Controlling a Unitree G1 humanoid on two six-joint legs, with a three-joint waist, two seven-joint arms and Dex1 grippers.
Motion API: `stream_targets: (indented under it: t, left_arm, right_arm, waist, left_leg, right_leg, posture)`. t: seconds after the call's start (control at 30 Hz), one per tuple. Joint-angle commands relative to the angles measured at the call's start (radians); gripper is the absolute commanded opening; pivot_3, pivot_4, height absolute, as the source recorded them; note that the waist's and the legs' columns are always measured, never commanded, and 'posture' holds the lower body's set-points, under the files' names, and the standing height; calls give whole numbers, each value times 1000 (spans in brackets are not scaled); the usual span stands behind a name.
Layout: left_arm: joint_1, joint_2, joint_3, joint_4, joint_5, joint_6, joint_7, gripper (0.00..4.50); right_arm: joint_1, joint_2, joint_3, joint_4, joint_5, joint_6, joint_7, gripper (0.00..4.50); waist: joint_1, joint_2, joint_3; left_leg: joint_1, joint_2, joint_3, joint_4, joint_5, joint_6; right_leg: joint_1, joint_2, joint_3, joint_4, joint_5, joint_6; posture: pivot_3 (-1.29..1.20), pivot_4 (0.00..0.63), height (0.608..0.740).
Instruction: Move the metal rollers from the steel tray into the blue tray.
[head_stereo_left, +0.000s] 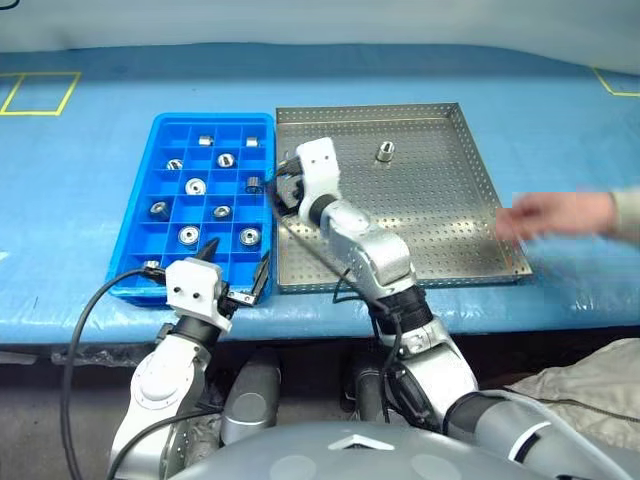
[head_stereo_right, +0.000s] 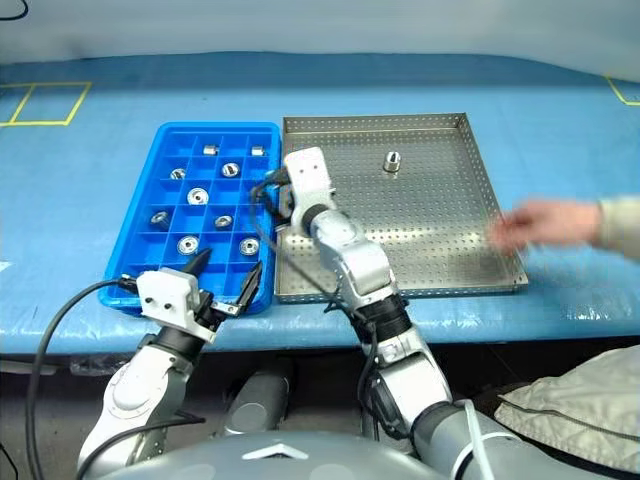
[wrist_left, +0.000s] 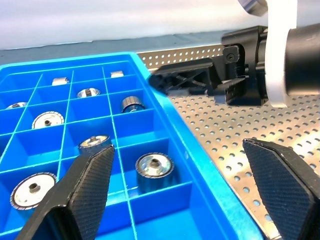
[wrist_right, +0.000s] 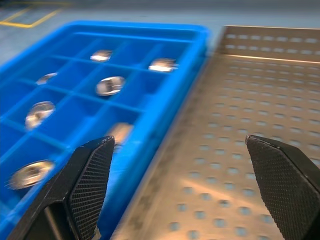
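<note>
Right hand (head_stereo_left: 281, 187) fingers apart, empty, over the seam between blue tray (head_stereo_left: 140, 235) and steel tray (head_stereo_left: 470, 215). One metal roller (head_stereo_left: 385, 152) left in the steel tray, at 2 o'clock from it. Left hand (head_stereo_left: 236, 268) fingers apart, at the blue tray's near edge; remaining rollers (head_stereo_left: 195, 186) sit in compartments.

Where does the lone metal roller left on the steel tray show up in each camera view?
Left eye view: lone metal roller stands upright in the far middle of the steel tray.
Right eye view: same spot, far middle of the tray.
Left wrist view: not in it.
Right wrist view: not in it.
Shared landmark: the blue tray, edge to edge with the steel tray, on its left.
</note>
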Motion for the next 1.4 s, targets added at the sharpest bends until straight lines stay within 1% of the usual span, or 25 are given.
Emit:
stream_targets:
  t: [0.03,0.1,0.2,0.27,0.37,0.5,0.6,0.77,1.33,1.4]
  left_arm:
    - [-26,10,-18,5,-6,12,-11,4500]
    - [-40,9,-28,10,-8,17,-11,4500]
    - [-50,9,-38,16,-7,19,-9,4500]
    - [-53,8,-43,17,-6,21,-6,4500]
    - [-52,7,-47,17,-4,21,-4,4500]
    - [-51,8,-49,19,-6,18,-4,4500]
    - [-55,7,-52,24,-7,17,-4,4500]
    - [-70,11,-57,37,-9,17,-10,4500]
    - [-92,17,-61,52,-11,21,-18,4500]
    - [-96,17,-62,53,-10,22,-17,4500]
  right_arm:
    - [-127,-17,-106,202,-39,-175,-113,4451]
    - [-194,-33,-174,349,-35,-253,-172,4451]
    - [-267,-54,-238,526,-34,-345,-228,4451]
    - [-298,-63,-272,612,-27,-383,-254,4451]
    - [-317,-67,-294,675,-27,-420,-270,4451]
    - [-294,-60,-290,656,-34,-423,-264,4451]
    - [-256,-48,-283,599,-33,-404,-264,4451]
    - [-198,-32,-268,503,-38,-356,-260,4451]
    - [-154,-21,-245,395,-61,-294,-243,4451]
    - [-146,-31,-218,373,-100,-310,-255,4451]
  waist:
    - [-7,0,0]
    - [-16,0,0]
    - [-26,0,0]
    - [-35,0,0]
    - [-44,0,0]
    - [-46,0,0]
    - [-45,0,0]
    - [-43,0,0]
    - [-48,0,0]
    - [-48,0,0]
  left_leg:
    - [0,0,0,0,0,0]
    - [1,0,0,0,0,0]
    - [1,0,0,-1,0,0]
    - [1,0,0,-2,0,0]
    - [2,0,1,-3,0,0]
    - [2,0,1,-4,0,0]
    - [2,0,1,-3,0,0]
    - [3,0,1,-2,0,1]
    - [5,0,1,1,0,1]
    - [5,0,1,1,0,1]
  right_leg:
    - [0,0,0,0,0,0]
    - [0,0,0,1,0,0]
    - [0,0,1,1,0,-1]
    - [0,0,1,1,1,-1]
    - [0,0,2,1,3,-5]
    - [0,0,2,2,2,-5]
    - [1,0,2,2,0,-2]
    - [1,0,2,3,0,-2]
    - [1,0,2,10,-1,-3]
    - [1,0,3,10,-1,-3]
  posture:
    - [273,150,740]
    - [273,150,740]
    - [278,150,740]
    - [278,150,740]
    - [296,150,740]
    - [296,150,740]
    - [290,150,740]
    - [273,150,740]
    - [263,150,740]
    - [256,150,740]
